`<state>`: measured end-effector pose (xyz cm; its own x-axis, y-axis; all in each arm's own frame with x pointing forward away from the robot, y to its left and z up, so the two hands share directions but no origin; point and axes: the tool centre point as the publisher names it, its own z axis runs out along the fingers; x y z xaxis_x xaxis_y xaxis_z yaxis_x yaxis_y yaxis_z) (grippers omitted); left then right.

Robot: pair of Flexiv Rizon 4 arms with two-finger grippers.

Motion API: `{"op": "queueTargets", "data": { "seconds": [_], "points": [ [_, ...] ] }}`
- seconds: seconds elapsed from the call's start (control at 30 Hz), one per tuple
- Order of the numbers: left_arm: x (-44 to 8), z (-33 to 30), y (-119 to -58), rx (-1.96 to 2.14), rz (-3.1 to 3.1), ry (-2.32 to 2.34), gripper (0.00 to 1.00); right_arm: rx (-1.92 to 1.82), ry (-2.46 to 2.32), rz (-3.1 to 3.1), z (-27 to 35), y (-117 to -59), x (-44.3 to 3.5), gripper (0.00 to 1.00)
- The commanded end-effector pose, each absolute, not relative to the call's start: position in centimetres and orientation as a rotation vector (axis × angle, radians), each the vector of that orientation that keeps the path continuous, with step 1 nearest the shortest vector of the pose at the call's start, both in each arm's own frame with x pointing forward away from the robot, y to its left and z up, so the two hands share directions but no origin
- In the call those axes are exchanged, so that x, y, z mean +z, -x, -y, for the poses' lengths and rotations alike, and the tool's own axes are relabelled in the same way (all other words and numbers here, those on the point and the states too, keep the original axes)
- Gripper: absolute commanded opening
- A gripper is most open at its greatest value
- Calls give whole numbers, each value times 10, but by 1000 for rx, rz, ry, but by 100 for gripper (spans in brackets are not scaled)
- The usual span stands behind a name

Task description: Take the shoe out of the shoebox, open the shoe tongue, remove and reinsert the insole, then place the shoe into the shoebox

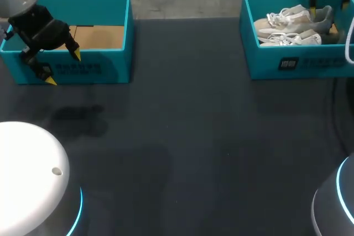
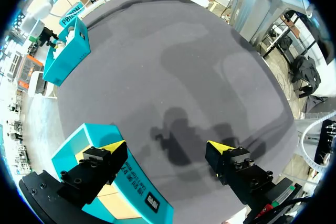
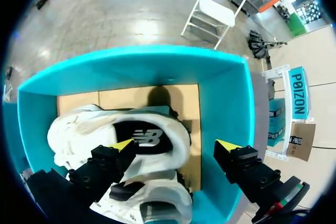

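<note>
Two pale shoes lie side by side in the teal shoebox (image 1: 310, 62) at the table's far right: one (image 1: 287, 20) behind, the other (image 1: 290, 39) in front. My right gripper (image 1: 323, 12) hangs over that box's right end, open. In the right wrist view its fingers (image 3: 174, 145) stand wide apart, one over the white shoe (image 3: 105, 124) with its dark insole, the other over the box's wall, gripping nothing. The second shoe (image 3: 152, 205) lies under the gripper. My left gripper (image 1: 62, 67) is open over the front wall of the other teal box (image 1: 105, 73).
The left teal box (image 2: 134, 192) holds nothing but its cardboard floor (image 1: 99, 37). Dark table surface (image 1: 188, 136) stretches between the two boxes. In the left wrist view the shoebox (image 2: 65, 59) shows at the table's far end.
</note>
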<state>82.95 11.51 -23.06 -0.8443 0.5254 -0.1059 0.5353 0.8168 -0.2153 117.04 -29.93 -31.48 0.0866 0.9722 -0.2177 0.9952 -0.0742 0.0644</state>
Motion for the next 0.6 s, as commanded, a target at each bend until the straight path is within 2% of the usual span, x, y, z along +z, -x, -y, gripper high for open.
{"op": "queueTargets", "data": {
  "seconds": [0.03, 0.6],
  "points": [
    [-230, -115, -829, -364, -2957, -864, 100, -133, -2154, -2004, 292, -1155, -295, 100],
    [-230, -115, -829, -364, -2957, -864, 100, -66, -2155, -2088, 243, -1111, -246, 100]
  ]
}}
